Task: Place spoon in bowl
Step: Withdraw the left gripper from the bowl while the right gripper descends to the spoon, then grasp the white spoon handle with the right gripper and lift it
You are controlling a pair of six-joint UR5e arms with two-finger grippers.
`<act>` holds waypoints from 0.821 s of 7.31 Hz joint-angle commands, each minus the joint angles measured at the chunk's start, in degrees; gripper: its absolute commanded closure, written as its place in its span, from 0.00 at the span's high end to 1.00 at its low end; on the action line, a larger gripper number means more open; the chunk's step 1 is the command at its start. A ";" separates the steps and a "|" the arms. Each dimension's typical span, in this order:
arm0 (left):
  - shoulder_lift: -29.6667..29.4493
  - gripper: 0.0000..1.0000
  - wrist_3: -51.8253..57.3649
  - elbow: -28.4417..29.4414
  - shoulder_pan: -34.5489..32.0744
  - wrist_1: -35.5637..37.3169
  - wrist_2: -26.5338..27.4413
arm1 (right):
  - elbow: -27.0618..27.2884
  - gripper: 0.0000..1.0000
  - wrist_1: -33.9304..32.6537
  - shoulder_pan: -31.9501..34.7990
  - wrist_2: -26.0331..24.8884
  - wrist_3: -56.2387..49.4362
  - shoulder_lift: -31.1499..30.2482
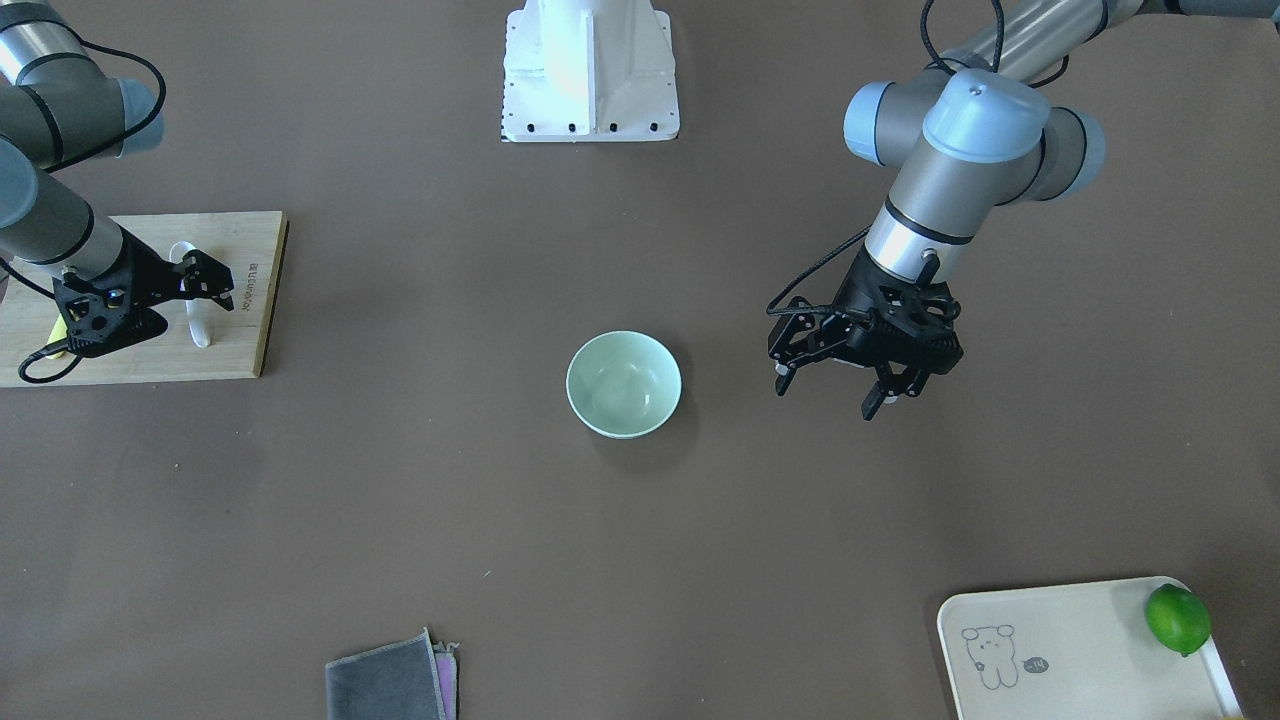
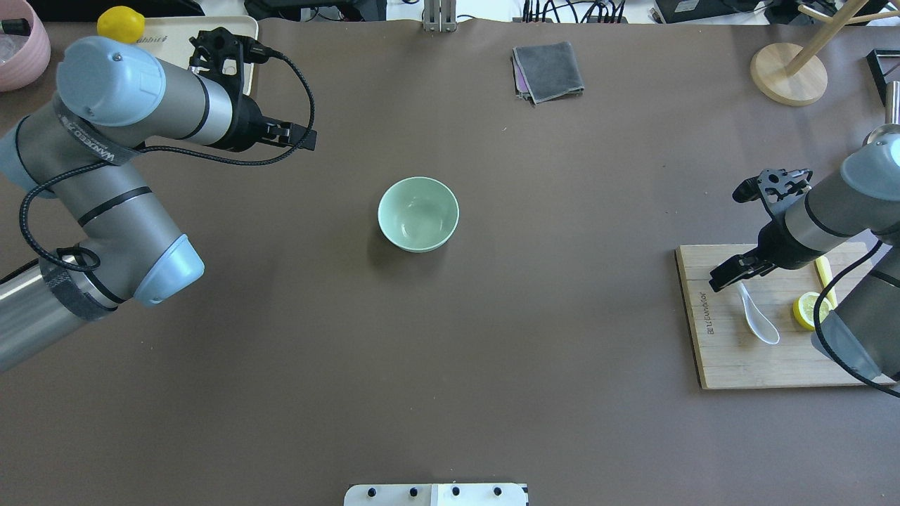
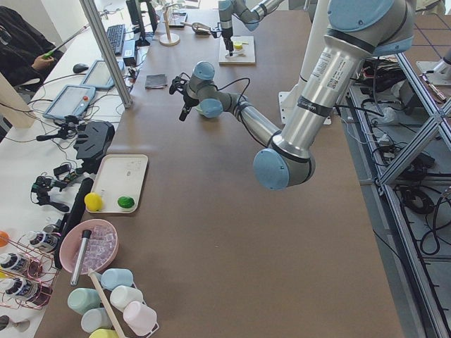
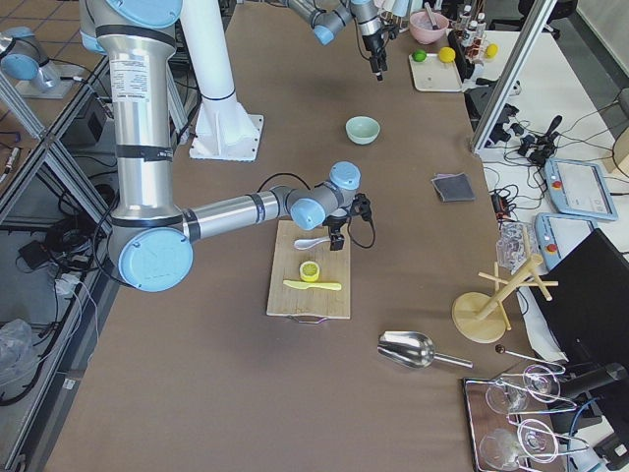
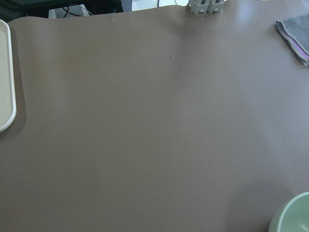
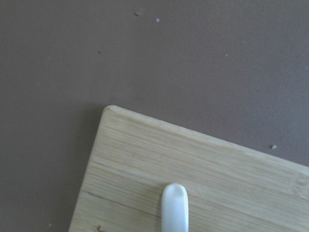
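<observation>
**Spoon on board, bowl empty**
White spoon (image 2: 759, 322) lies flat on the bamboo cutting board (image 2: 738, 365), well apart from the mint bowl (image 2: 418, 214) at table centre. Right gripper (image 1: 228, 288) hovers over the spoon's handle end, jaws spread. Left gripper (image 1: 826, 397) hangs near the bowl, jaws spread, holding nothing.

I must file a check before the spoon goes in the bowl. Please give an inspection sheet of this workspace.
Surface: brown table, no spills seen.
Job's things: spoon lying on cutting board; bowl upright, empty.
Clutter: lemon slice, yellow knife on the board; grey cloth; lime on tray.
Grippers: right gripper open over spoon handle; left gripper open, empty.
Cables: black cable looping off left wrist.
Surroundings: wooden stand at table edge.
</observation>
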 commanded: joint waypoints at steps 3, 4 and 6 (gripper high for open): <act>0.66 0.98 0.01 0.02 0.03 0.06 0.05 | 0.69 0.00 0.09 -0.28 -0.43 -0.24 -0.82; 0.66 0.98 0.01 0.02 0.03 0.06 0.05 | 0.96 0.00 0.09 -0.28 -0.43 -0.24 -0.73; 0.57 0.98 0.19 -0.24 -0.32 0.06 -0.03 | 5.50 0.00 -0.61 0.51 0.53 -0.06 -0.73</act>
